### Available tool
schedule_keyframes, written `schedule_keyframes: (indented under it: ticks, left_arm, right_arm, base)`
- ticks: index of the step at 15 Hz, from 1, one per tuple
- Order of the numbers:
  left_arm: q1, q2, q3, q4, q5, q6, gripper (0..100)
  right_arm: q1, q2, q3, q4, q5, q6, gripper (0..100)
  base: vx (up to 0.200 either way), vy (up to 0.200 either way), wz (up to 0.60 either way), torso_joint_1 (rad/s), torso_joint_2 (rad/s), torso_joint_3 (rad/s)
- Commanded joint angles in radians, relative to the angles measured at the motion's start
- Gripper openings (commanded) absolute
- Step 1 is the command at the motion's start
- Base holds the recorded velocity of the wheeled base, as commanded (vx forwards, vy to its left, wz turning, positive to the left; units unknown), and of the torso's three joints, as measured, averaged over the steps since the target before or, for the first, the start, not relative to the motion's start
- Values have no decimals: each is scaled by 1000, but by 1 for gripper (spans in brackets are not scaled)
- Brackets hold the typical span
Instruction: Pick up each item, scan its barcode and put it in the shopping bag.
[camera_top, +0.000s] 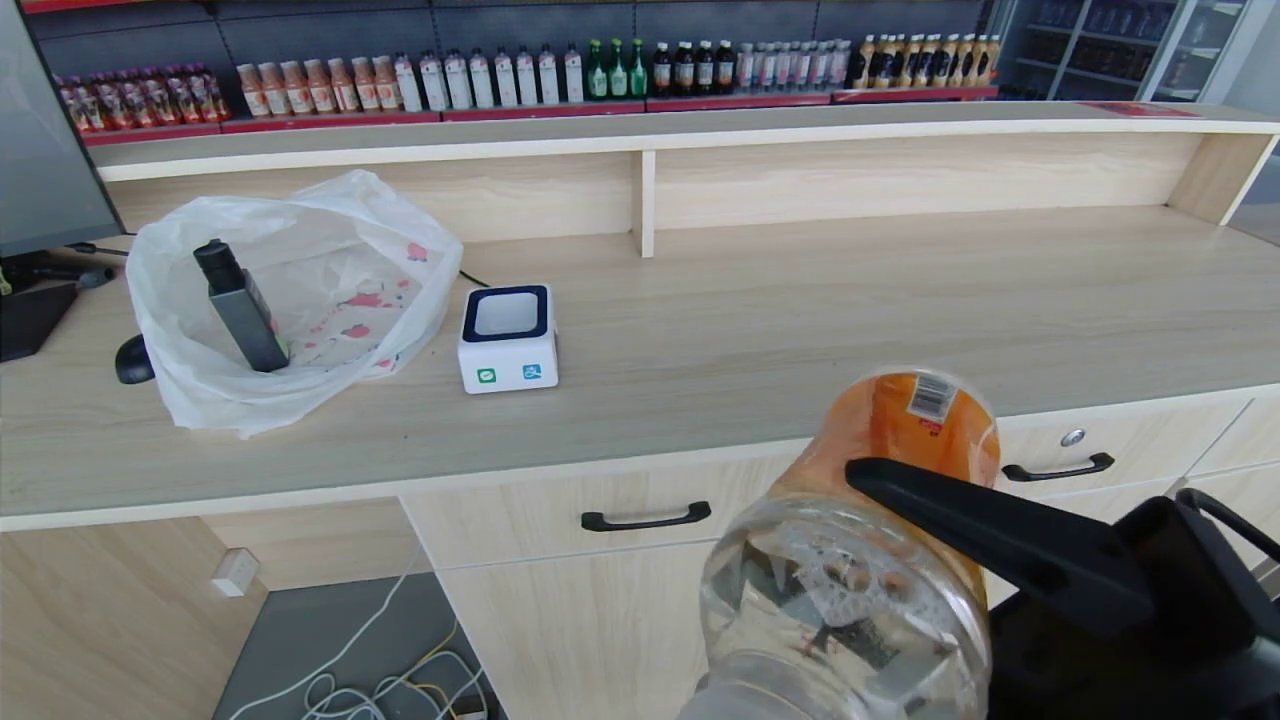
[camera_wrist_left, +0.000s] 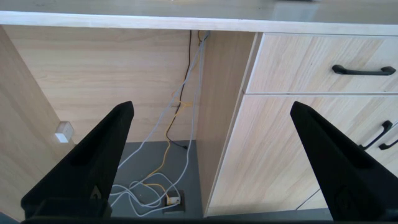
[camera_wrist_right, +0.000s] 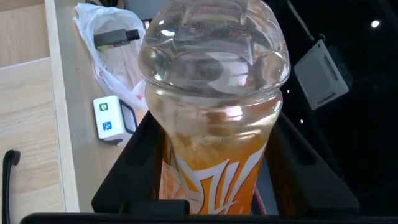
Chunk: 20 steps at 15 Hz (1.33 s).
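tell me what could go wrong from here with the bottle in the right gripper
The barcode faces upward, and so does the scanner window, so the scan may miss unless the bottle is turned over. The right gripper holds a smooth round body, which might slip during that turn. The limp shopping bag could snag it.

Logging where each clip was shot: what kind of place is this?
Most likely a shop checkout: shelves of bottled drinks behind, a barcode scanner on the wooden counter, a shopping bag beside it.
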Motion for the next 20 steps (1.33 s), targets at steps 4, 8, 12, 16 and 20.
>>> schedule_keyframes:
  ticks: [4,8,12,16,20]
  left_arm:
    - [1,0,0,0,0,0,100]
    - [-1,0,0,0,0,0,100]
    - [1,0,0,0,0,0,100]
    - [-1,0,0,0,0,0,100]
    - [-1,0,0,0,0,1,100]
  right_arm:
    - [-57,90,-152,-2,-7,274,0]
    - [-101,106,-250,-2,-106,554,0]
    - [-195,118,-334,-2,-219,854,0]
    - [-215,107,-477,138,-230,1057,0]
    - [-272,118,-543,317,-225,1308,0]
  base:
    - [0,0,0,0,0,0]
    - [0,0,0,0,0,0]
    - [0,0,0,0,0,0]
    - [0,0,0,0,0,0]
    - [0,0,0,0,0,0]
